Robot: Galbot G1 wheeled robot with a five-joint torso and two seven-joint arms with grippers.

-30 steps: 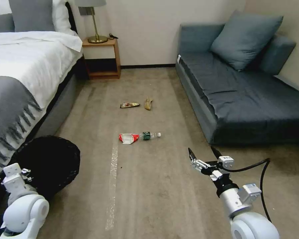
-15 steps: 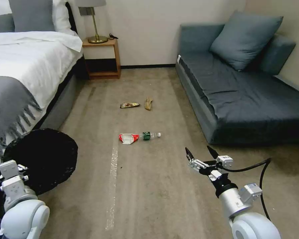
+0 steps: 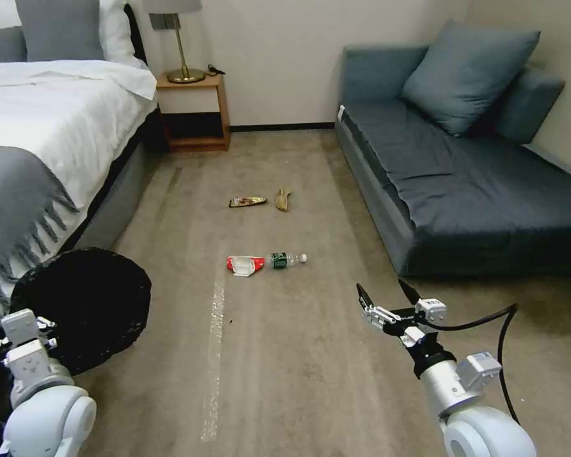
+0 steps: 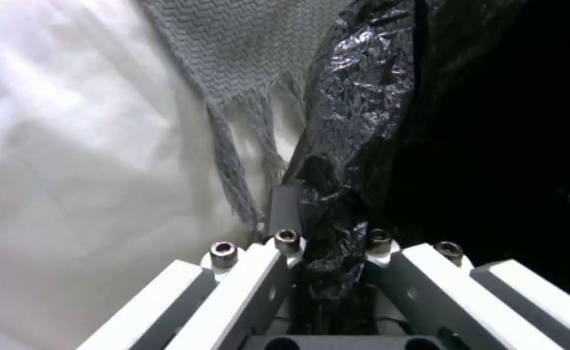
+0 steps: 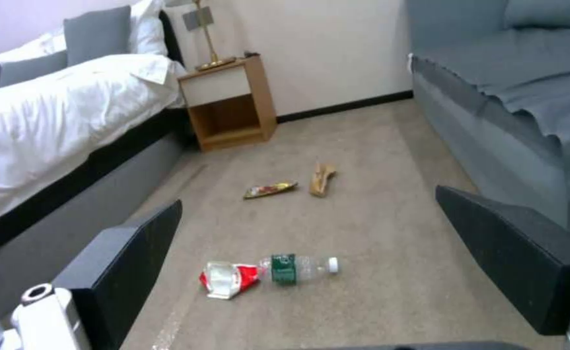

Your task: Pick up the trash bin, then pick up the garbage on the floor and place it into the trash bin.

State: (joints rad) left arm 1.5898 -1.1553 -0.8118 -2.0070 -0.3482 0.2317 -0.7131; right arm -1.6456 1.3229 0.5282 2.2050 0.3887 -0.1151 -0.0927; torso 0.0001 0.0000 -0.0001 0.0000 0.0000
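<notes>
1. L gripper (image 4: 327, 253): jaws clamped on the bag-wrapped rim of the trash bin (image 3: 82, 308). In the head view the bin hangs tipped at the robot's near left, mouth partly toward the camera, beside the bed (image 3: 51, 139) and close to the grey fringed throw (image 4: 246, 97). Bin looks lifted, so step 1 reads as done.
2. R gripper (image 3: 387, 301): jaws wide, holding nothing, above the carpet (image 3: 298, 368) at near right, pointing fwd along the floor.
3. Key relation: nearest garbage lies ahead of the R jaws and off to their left, roughly btwn the two arms. R arm is free, L is busy w/ the bin, so R is the likely picker.
4. Nearest pair: red-and-white wrapper (image 5: 228, 279) and bottle (image 5: 301, 267), touching end to end. Bottle's long axis runs crosswise to the robot's fwd line, white cap toward the sofa side. My read: jaws would close across its narrow width, which means coming down over it.
5. Farther pair, well past the first: brown-gold snack packet (image 5: 270, 189) and tan peel strip (image 5: 322, 179), just beside each other but apart. Packet lies crosswise; peel runs more away from the robot.
6. Surface: flat beige carpet w/ a pale tape strip (image 3: 214, 343) running fwd, near the wrapper.
7. Room: sofa (image 3: 463, 178) on the right, nightstand (image 3: 193, 111) w/ lamp at the far wall. Floor lane btwn bed and sofa looks open.
</notes>
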